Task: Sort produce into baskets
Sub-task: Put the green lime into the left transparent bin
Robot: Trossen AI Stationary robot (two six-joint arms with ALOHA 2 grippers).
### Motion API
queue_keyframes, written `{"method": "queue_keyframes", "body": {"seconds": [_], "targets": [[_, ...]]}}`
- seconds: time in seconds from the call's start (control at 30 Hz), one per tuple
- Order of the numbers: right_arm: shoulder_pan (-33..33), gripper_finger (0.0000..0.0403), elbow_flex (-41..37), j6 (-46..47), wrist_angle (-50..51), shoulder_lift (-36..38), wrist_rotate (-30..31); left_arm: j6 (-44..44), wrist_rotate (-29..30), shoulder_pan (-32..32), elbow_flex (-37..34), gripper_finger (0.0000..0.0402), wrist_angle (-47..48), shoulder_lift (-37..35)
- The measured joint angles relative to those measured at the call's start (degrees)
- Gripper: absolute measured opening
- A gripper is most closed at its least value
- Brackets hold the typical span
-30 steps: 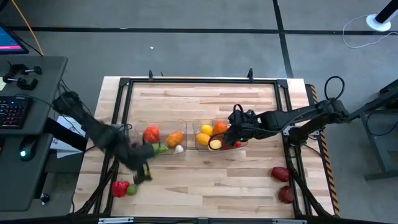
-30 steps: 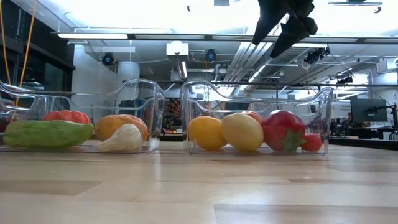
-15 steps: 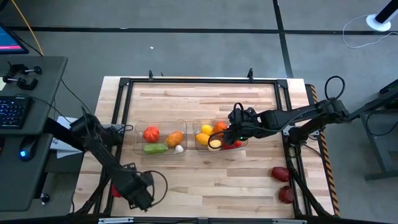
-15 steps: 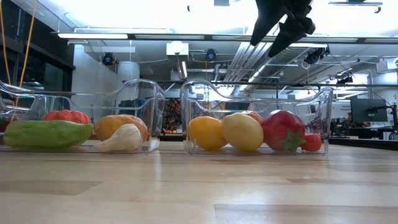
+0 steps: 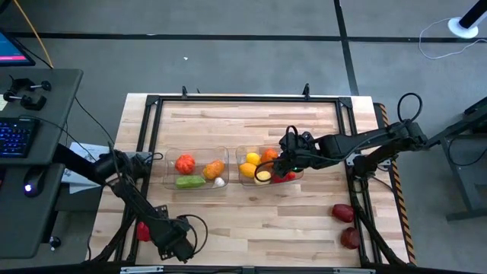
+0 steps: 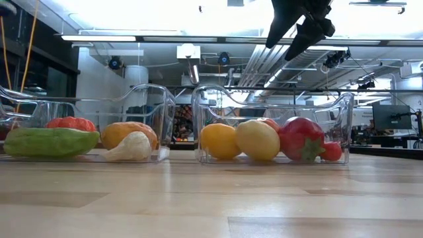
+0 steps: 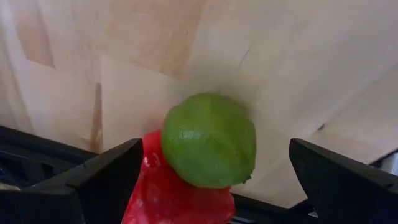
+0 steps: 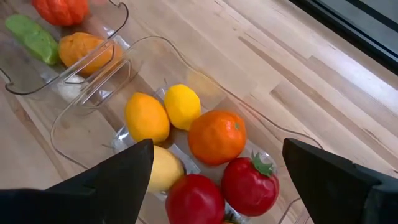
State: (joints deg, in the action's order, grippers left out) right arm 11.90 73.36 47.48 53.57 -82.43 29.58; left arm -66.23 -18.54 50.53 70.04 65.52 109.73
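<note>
Wooden planking makes up the surface [image 5: 251,122], and on it the sorting looks well under way but unfinished. Spread wide and empty, the left gripper [image 7: 211,180] hangs over a green lime [image 7: 209,139] that touches a red piece [image 7: 171,193] near the corner of the surface farthest from the right basket; these two still wait to be sorted. The right gripper [image 8: 214,180], its fingers also wide with nothing between them, hovers above the right basket [image 5: 242,156], which already holds two yellow lemons, an orange, a paler yellow fruit and some red pieces. Just beside the right basket stands the left basket [image 5: 169,156], carrying a red tomato-like piece [image 5: 184,164], an orange one, a green cucumber-like piece [image 6: 49,142] and a small white one. On the other side of the right basket, well apart from it, two dark red pieces [image 5: 346,224] lie loose. By this judgement most produce is binned, with four pieces left outside.
</note>
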Motion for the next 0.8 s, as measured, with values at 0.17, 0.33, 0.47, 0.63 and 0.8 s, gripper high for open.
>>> {"method": "queue_keyframes", "body": {"seconds": [0.17,0.33,0.47,0.63,0.8], "targets": [[0.00,0.0350,0.00,0.00,-0.01,0.00,0.00,1.62,-0.44,0.57,0.00,0.0390,-0.01,2.07],[0.00,0.0350,0.00,0.01,-0.04,0.00,0.00,2.95,-0.01,0.58,0.00,0.0380,0.14,2.41],[0.00,0.0350,0.00,0.02,-0.06,0.00,0.49,3.90,0.30,0.58,0.01,0.0336,0.77,2.41],[0.00,0.0350,0.00,0.04,-0.05,0.00,0.60,5.88,0.66,0.58,0.00,0.0249,0.94,1.90],[0.00,0.0350,0.00,0.32,-0.05,0.00,0.66,10.55,1.65,0.27,0.00,0.0171,0.98,-1.38]]}}
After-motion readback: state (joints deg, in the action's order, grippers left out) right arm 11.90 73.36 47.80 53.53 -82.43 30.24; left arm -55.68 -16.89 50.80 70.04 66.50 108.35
